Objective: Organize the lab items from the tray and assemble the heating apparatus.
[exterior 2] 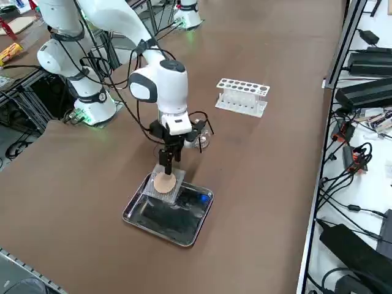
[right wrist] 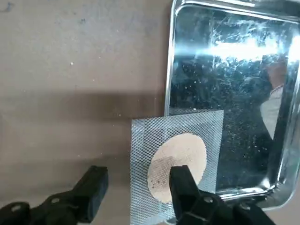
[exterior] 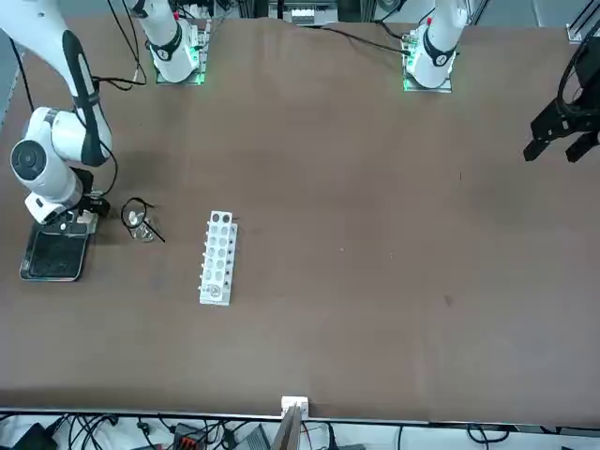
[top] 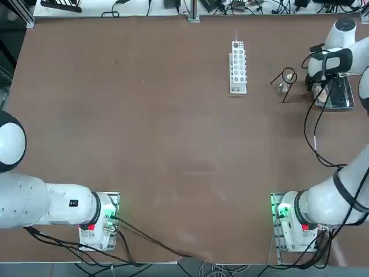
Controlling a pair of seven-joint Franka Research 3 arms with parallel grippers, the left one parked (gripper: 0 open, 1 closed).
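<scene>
The grey square mesh (right wrist: pixel 206 129) with its round tan centre rests tilted across the rim of the shiny metal tray (right wrist: pixel 168 56), partly over the tray's dark floor and partly out over the table. My right gripper (right wrist: pixel 138 180) is low over it, open. One finger is above the tan disc and the other stands outside the mesh's edge. From the right side the gripper (exterior 2: pixel 166 166) points straight down at the mesh (exterior 2: pixel 164 182) on the tray's (exterior 2: pixel 184 240) corner. The black wire ring stand (top: pixel 286 78) stands on the table beside the tray, with the small clear glass piece (top: pixel 282 88) at it.
A white test-tube rack (top: pixel 238 66) lies left of the ring stand in the top view. The tray (top: pixel 341 105) sits near the table's right edge. Cables trail from my right arm across the table near the tray.
</scene>
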